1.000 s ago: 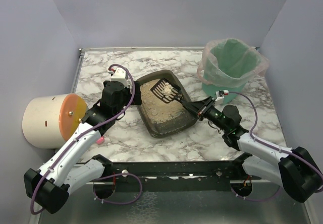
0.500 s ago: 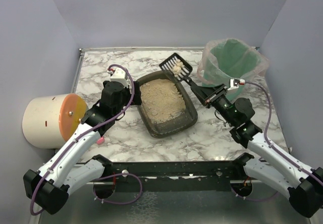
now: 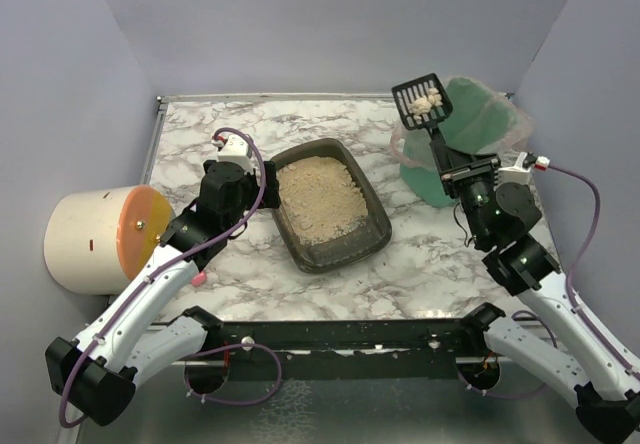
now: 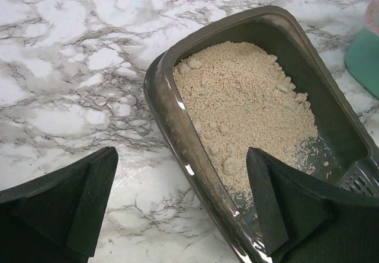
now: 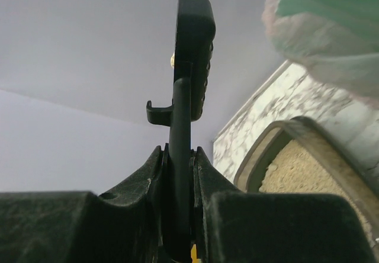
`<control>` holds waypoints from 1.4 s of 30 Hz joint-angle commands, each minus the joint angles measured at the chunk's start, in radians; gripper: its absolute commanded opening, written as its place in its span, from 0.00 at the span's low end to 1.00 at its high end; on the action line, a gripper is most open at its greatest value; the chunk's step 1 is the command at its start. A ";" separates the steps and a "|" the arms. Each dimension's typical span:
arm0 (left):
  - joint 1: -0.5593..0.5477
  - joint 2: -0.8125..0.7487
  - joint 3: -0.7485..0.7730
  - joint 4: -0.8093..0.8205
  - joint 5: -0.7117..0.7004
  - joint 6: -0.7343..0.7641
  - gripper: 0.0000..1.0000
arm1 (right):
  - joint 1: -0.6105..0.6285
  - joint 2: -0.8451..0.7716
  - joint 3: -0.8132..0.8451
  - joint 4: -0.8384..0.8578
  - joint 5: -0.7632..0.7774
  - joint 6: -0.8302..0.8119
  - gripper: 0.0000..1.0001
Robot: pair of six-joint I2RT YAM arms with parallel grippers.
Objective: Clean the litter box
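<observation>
The litter box (image 3: 377,230) sits mid-table, a dark tray holding beige litter with a few clumps. My left gripper (image 3: 266,178) is at its left rim and open. In the left wrist view the left gripper (image 4: 182,154) straddles the litter box rim (image 4: 159,91), one finger over the marble and one over the litter. My right gripper (image 3: 456,175) is shut on the handle of a black slotted scoop (image 3: 420,101). The scoop is raised, carries pale clumps and hangs at the far-left rim of the green bucket (image 3: 478,124). The right wrist view shows the scoop (image 5: 192,44) edge-on, clamped in the right gripper (image 5: 177,154).
A white cylinder with an orange face (image 3: 100,238) lies at the table's left edge. Grey walls close in three sides. A black rail (image 3: 330,336) runs along the near edge. The bucket (image 5: 331,14) is lined with a clear bag.
The right arm lifted the scoop with clumps out of the litter box and swung it right and back, up to the bucket. The left arm has not moved.
</observation>
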 commanded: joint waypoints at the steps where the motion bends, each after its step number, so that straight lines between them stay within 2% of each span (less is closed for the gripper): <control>1: -0.002 -0.018 -0.014 0.008 0.012 0.007 0.99 | 0.004 -0.037 0.044 -0.119 0.241 -0.106 0.01; 9: -0.003 -0.014 -0.014 0.009 0.012 0.007 0.99 | 0.004 -0.055 0.081 -0.174 0.466 -0.292 0.01; 15: -0.002 -0.013 -0.014 0.009 0.011 0.007 0.99 | 0.005 -0.029 0.075 -0.120 0.552 -0.529 0.01; 20: -0.003 -0.017 -0.014 0.008 0.011 0.007 0.99 | 0.004 0.014 0.069 -0.071 0.546 -0.719 0.01; 28: -0.005 -0.027 -0.014 0.009 0.010 0.008 0.99 | 0.004 0.114 0.081 0.110 0.529 -1.178 0.01; 35: -0.009 -0.037 -0.015 0.008 0.004 0.010 0.99 | 0.004 0.173 0.060 0.208 0.423 -1.559 0.01; 42: -0.015 -0.042 -0.014 0.007 -0.002 0.011 0.99 | 0.004 0.184 0.030 0.254 0.316 -1.847 0.01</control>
